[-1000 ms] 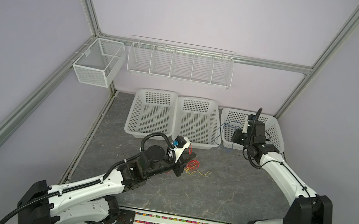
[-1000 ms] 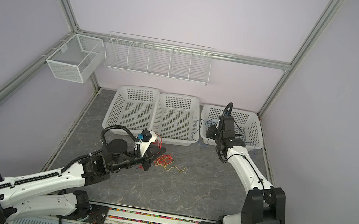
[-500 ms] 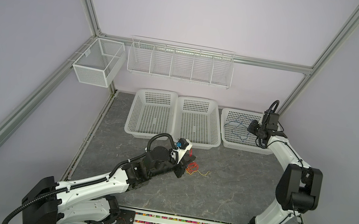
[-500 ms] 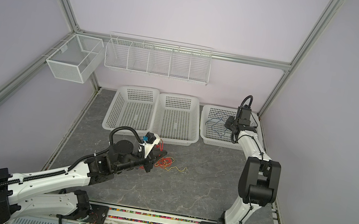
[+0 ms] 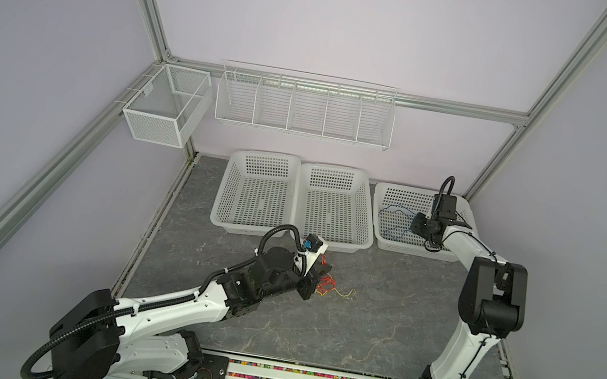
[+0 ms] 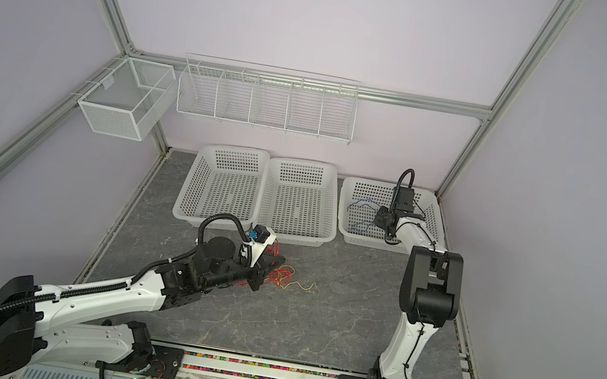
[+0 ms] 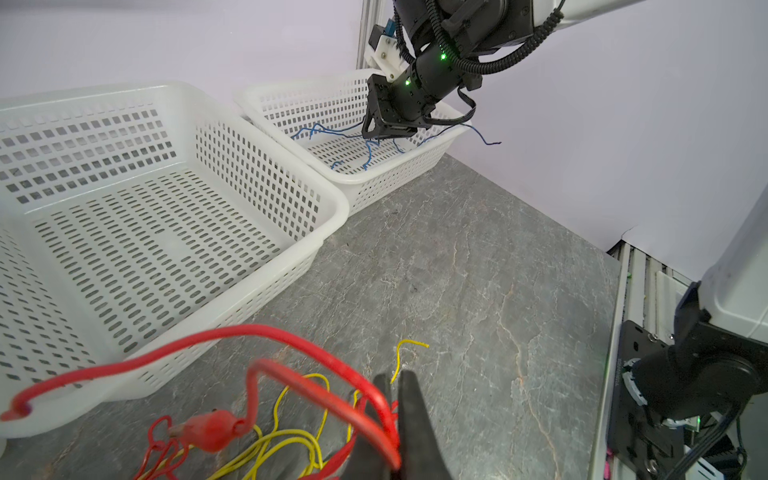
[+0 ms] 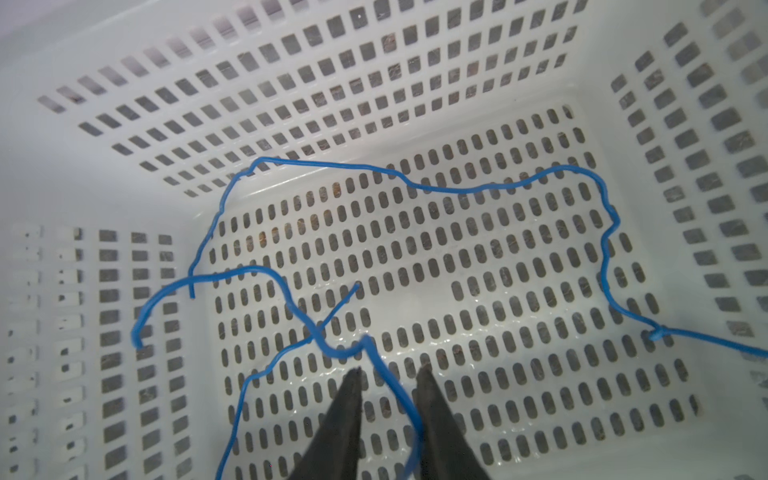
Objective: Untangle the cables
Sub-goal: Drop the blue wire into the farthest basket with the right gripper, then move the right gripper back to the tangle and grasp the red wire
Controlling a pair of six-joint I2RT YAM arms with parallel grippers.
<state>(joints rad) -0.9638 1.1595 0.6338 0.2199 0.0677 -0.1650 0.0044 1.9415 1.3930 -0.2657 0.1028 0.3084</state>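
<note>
The left gripper (image 7: pixel 394 380) is raised above the grey stone-patterned tabletop (image 7: pixel 478 270) with its fingers pressed together, seemingly pinching the thin red cable (image 7: pixel 249 330). That cable arches up off the surface and runs away to the wall of the nearer white perforated plastic basket (image 7: pixel 332 199). Beneath the arch, the thin yellow cable (image 7: pixel 412 342) loops in and out of more red strands, and a red clip (image 7: pixel 208 428) lies among those loops. The likeliest trouble is a straight pull on the red cable. It would probably drag the yellow cable along, let the clip hook a loop, and draw the snarl tighter instead of apart. So thin a wire could also slide out of the closed fingers under load. The right gripper (image 8: pixel 389 370) hangs inside the far-right white perforated plastic basket (image 8: pixel 706 124). Its fingers stand a little apart with a strand of the thin blue cable (image 8: pixel 457 189) running loosely between them, not clamped. Withdrawing along the wrong line could catch that strand on a finger and lift it out of the basket. The blue strands cross one another just ahead of the fingertips, so one caught piece may bring the others with it. In the left wrist view one blue end already pokes out past the basket's rim, and a small tug could carry more of it over the edge.
</note>
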